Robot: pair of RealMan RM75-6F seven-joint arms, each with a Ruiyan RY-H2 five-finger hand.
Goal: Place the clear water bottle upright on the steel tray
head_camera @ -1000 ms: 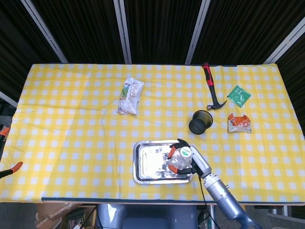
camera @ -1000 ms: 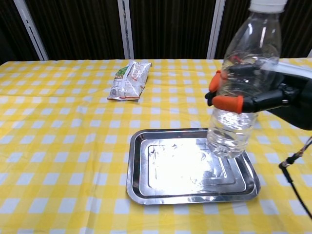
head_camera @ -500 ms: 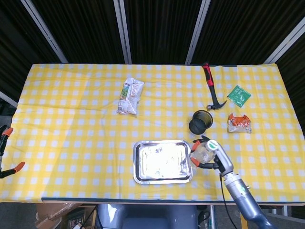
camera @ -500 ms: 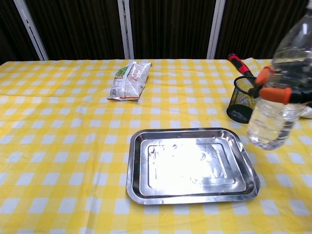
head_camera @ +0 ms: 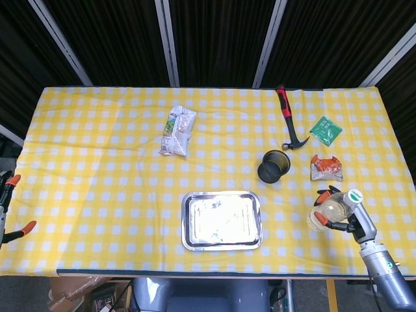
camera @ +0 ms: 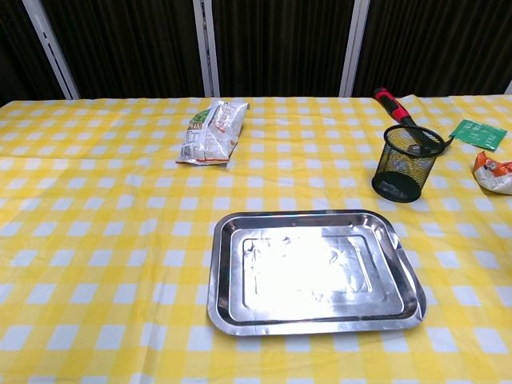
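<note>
The right hand (head_camera: 338,220) grips the clear water bottle (head_camera: 331,209) above the cloth, with the empty steel tray (head_camera: 221,220) well to its left; carried across low, the bottle's base could clip the tray's raised rim and tip. The black mesh cup (head_camera: 273,166), hammer (head_camera: 289,119) and orange snack packet (head_camera: 325,168) lie beyond the hand, off that line, and the left hand (head_camera: 8,208), barely visible at the table's left edge, shows too little to judge.

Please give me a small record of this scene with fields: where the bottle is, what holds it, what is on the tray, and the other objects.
bottle: clear water bottle held right of the steel tray, not on it
holder: right hand grips it
left hand: fingertips at the left edge of the head view; state unclear
tray contents: nothing
other objects: mesh cup, hammer, snack bag, green packet, orange packet
</note>
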